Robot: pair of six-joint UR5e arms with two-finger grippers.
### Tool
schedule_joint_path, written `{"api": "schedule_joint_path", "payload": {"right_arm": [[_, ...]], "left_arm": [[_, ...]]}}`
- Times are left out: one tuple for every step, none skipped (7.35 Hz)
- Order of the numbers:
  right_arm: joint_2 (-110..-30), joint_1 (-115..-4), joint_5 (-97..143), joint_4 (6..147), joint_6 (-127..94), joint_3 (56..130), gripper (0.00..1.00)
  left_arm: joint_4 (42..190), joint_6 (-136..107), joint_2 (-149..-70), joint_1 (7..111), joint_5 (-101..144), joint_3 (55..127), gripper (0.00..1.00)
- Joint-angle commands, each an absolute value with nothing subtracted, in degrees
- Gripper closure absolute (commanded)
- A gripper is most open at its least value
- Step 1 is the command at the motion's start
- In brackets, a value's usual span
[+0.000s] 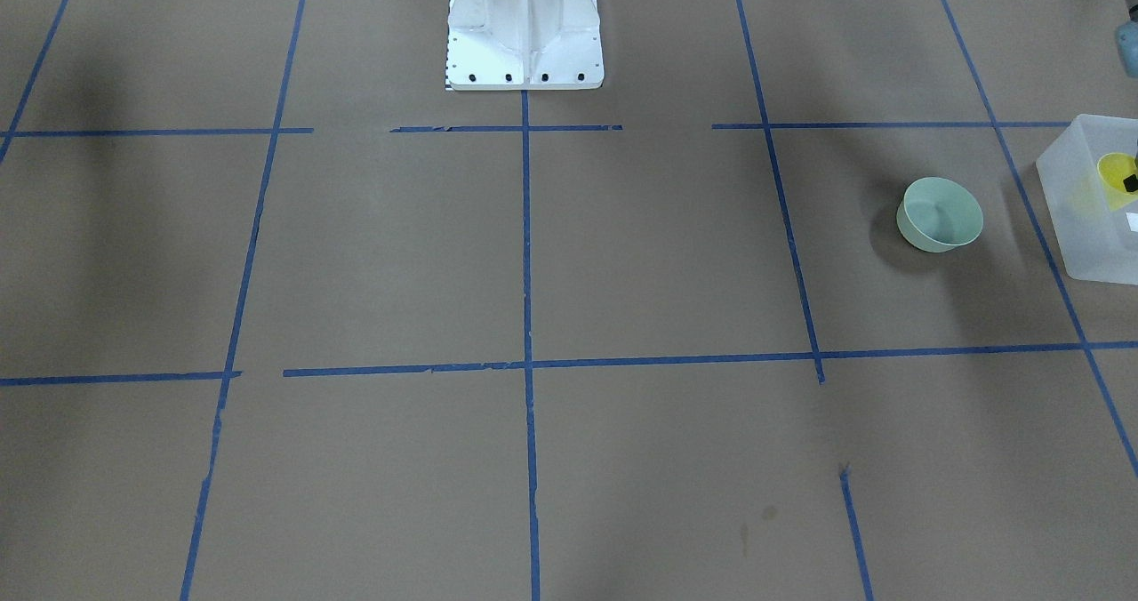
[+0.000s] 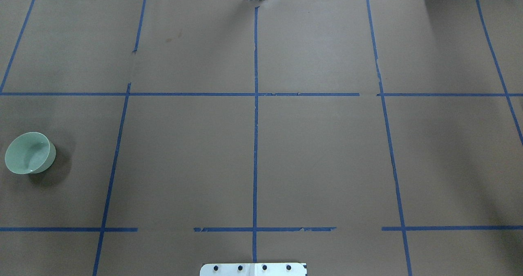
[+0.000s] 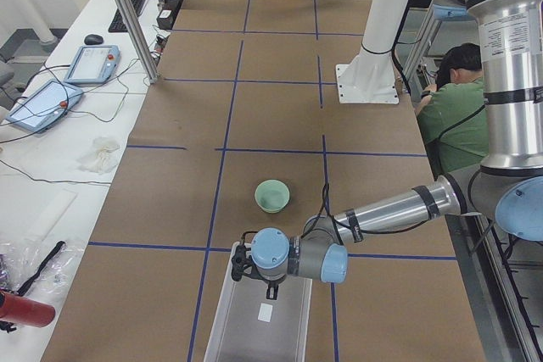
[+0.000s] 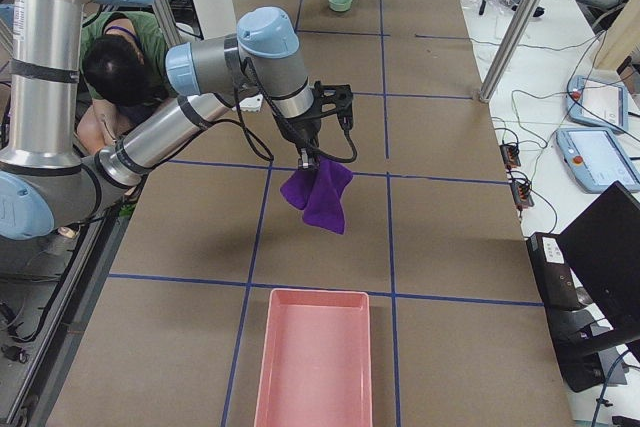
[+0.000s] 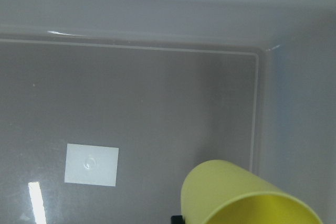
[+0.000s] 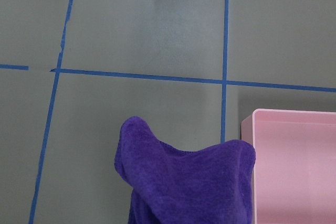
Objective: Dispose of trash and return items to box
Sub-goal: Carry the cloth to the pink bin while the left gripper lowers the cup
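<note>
My left gripper [image 1: 1129, 181] is shut on the yellow cup [image 1: 1116, 172] and holds it tilted inside the frosted-white box [image 1: 1080, 219]. In the left wrist view the cup [image 5: 247, 198] hangs over the box floor [image 5: 157, 103], near the white label [image 5: 92, 164]. The mint-green bowl [image 1: 940, 214] stands upright on the table beside the box; it also shows in the overhead view [image 2: 29, 152]. My right gripper [image 4: 308, 152] holds a purple cloth [image 4: 318, 195] in the air, clear of the table. The cloth [image 6: 184, 182] hangs next to the pink tray [image 6: 294, 166].
The pink tray [image 4: 315, 357] lies at the table's right end, in front of the hanging cloth. The robot's white base [image 1: 524, 41] stands at mid table. A person [image 3: 454, 99] sits behind the robot. Blue tape lines mark the brown table.
</note>
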State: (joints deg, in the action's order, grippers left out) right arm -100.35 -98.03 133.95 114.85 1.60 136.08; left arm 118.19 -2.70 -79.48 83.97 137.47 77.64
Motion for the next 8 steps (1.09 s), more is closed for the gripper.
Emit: {"api": "schedule_joint_path", "payload": {"right_arm": [[-100.4, -99.2, 133.9, 114.9, 3.1, 135.2, 1.00], [-100.4, -99.8, 133.9, 114.9, 4.6, 134.0, 1.00], [-100.3, -101.1, 133.7, 114.9, 6.8, 132.6, 1.00], [-100.4, -102.3, 133.2, 114.9, 9.2, 131.8, 1.00], [-100.4, -102.7, 133.1, 114.9, 9.6, 131.1, 1.00], [-100.4, -103.1, 133.0, 115.0, 10.7, 129.8, 1.00], [-100.2, -105.2, 132.3, 114.9, 15.1, 126.9, 1.00], [-99.9, -106.7, 130.0, 114.9, 20.1, 124.1, 1.00]], "left_arm": [[119.0, -2.3, -80.0, 83.9, 137.3, 78.1, 0.00], [119.1, -2.3, -80.2, 84.0, 137.2, 80.4, 0.00], [118.2, -2.3, -79.3, 84.2, 137.3, 84.0, 0.00], [114.8, -0.4, -79.7, 84.2, 137.5, 86.8, 0.00], [108.5, 7.7, -79.7, 85.7, 137.4, 89.1, 0.00], [99.8, 12.1, -80.1, 90.6, 136.9, 94.5, 0.00], [93.1, 12.3, -80.3, 92.7, 136.1, 101.5, 0.00], [92.0, 11.4, -80.4, 93.1, 134.8, 105.8, 0.00]]}}
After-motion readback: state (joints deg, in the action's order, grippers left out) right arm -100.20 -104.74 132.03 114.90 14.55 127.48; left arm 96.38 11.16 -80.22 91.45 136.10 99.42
